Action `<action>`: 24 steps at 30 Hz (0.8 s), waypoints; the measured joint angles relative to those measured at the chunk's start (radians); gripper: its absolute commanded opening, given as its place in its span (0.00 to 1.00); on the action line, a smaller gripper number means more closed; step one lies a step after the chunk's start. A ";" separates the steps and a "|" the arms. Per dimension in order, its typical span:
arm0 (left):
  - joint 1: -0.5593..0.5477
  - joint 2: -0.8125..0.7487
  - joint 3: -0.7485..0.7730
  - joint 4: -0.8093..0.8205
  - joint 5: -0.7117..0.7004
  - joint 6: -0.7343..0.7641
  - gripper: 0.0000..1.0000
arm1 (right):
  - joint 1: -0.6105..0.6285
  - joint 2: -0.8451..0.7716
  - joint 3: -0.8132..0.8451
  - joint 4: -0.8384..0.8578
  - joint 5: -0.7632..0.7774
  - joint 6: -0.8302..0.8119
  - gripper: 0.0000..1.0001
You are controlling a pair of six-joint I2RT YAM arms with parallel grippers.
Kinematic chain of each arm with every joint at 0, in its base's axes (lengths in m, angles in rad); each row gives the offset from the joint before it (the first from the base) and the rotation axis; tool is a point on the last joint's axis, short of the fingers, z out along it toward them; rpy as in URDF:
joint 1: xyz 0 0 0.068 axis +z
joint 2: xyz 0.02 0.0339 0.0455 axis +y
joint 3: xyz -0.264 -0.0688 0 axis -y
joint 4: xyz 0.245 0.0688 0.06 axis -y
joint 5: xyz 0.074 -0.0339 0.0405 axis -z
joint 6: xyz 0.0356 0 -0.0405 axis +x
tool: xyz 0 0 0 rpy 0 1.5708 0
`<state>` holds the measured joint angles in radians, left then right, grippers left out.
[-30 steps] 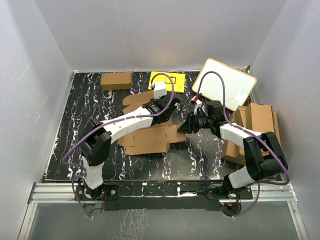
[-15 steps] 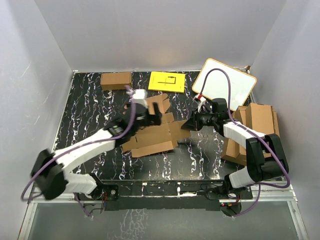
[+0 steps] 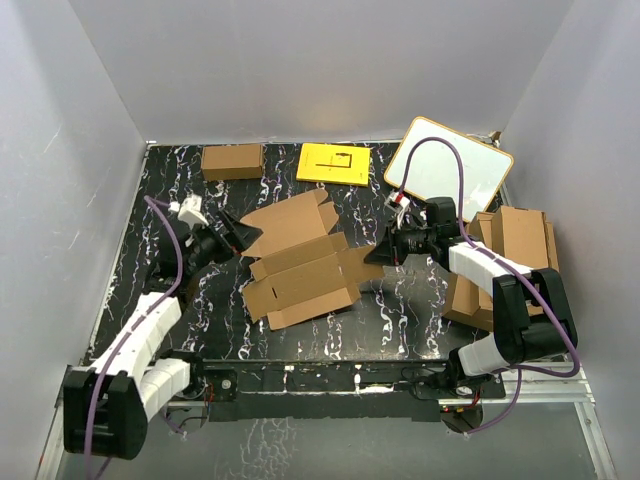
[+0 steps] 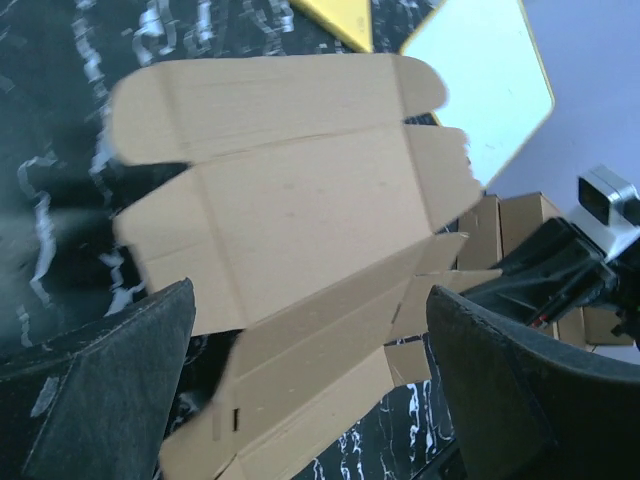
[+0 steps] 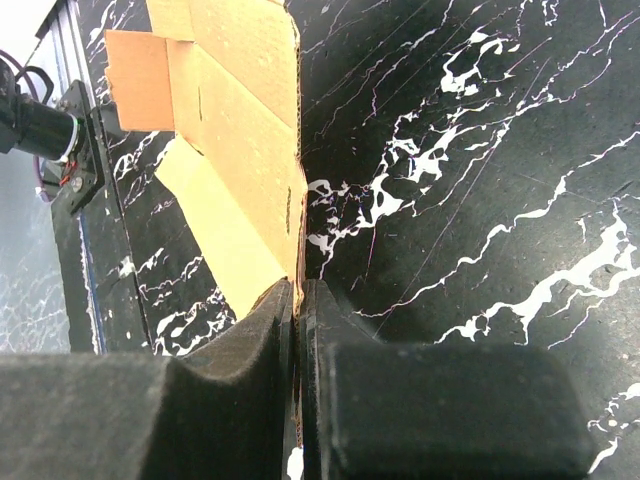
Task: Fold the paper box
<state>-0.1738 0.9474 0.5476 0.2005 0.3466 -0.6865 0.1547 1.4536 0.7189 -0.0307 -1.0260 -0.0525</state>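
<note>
Matt brown cardboard paper box (image 3: 300, 268) on a smooth, marble-patterned table (image 3: 400, 312).

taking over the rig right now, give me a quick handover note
Left gripper: open, holding nothing, at the left end of the paper box.
Right gripper: shut on the edge of the paper box at its right-hand side.
The paper box lies opened out between the two arms, with its panels and flaps spread.
Done: one side pinched. No wall looks stood up or tucked in.
Left: practically the whole fold, meaning walls raised and flaps tucked in.
</note>
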 measured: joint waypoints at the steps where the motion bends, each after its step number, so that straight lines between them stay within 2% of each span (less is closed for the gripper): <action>1: 0.042 0.015 -0.030 0.021 0.049 -0.026 0.97 | -0.001 0.000 0.001 -0.005 -0.002 -0.005 0.08; 5: 0.198 0.048 -0.105 0.079 0.195 -0.092 0.97 | -0.007 0.000 0.005 -0.019 -0.010 -0.022 0.08; 8: 0.257 0.071 -0.105 0.114 0.252 -0.091 0.97 | -0.007 0.000 0.006 -0.023 -0.018 -0.027 0.08; 12: 0.285 0.133 -0.114 0.191 0.289 -0.071 0.97 | -0.007 0.000 0.012 -0.026 -0.029 -0.032 0.08; 16: 0.297 0.271 -0.150 0.327 0.330 -0.093 0.97 | -0.007 0.000 0.013 -0.028 -0.046 -0.040 0.08; 24: 0.301 0.622 -0.140 0.692 0.473 -0.271 0.94 | -0.007 0.000 0.025 -0.053 -0.071 -0.056 0.08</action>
<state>0.1268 1.5696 0.4072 0.8921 0.8196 -0.9577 0.1474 1.4536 0.7437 -0.0834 -1.0966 -0.1085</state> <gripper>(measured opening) 0.954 0.091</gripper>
